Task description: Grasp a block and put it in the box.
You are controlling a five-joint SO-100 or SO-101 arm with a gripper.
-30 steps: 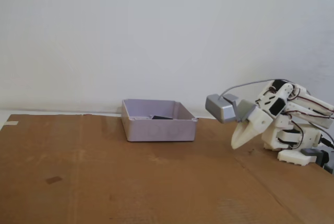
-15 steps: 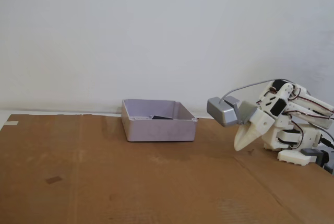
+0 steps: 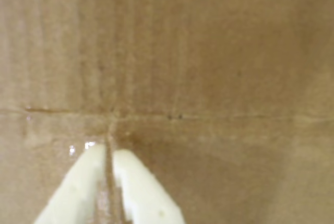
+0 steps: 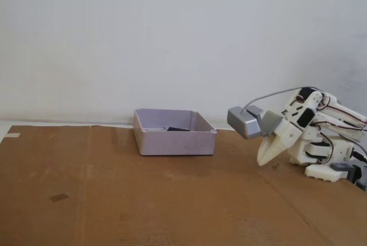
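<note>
1. Since one second ago, the arm has drawn slightly further back towards its base in the fixed view; the claw (image 4: 262,160) and the grey camera housing (image 4: 245,121) sit marginally further right and lower. Between the half-second frame and now, almost nothing has shifted.
2. The claw is pressed together and holds nothing. In the wrist view, the two cream fingers (image 3: 78,187) meet at their tips with only a thin seam between them.
3. The claw tip points down at the cardboard-covered worktop (image 4: 143,200), very close to its surface; contact cannot be confirmed.
4. The block (image 4: 177,128) lies inside the box (image 4: 175,141), towards the rear. Only its dark top edge shows above the front wall.
5. The box stands on the cardboard near the back edge, well apart from the claw and to its left in the fixed view.
6. The wrist view shows only bare cardboard (image 3: 209,67) with a horizontal crease across it; neither block nor box appears there.
</note>
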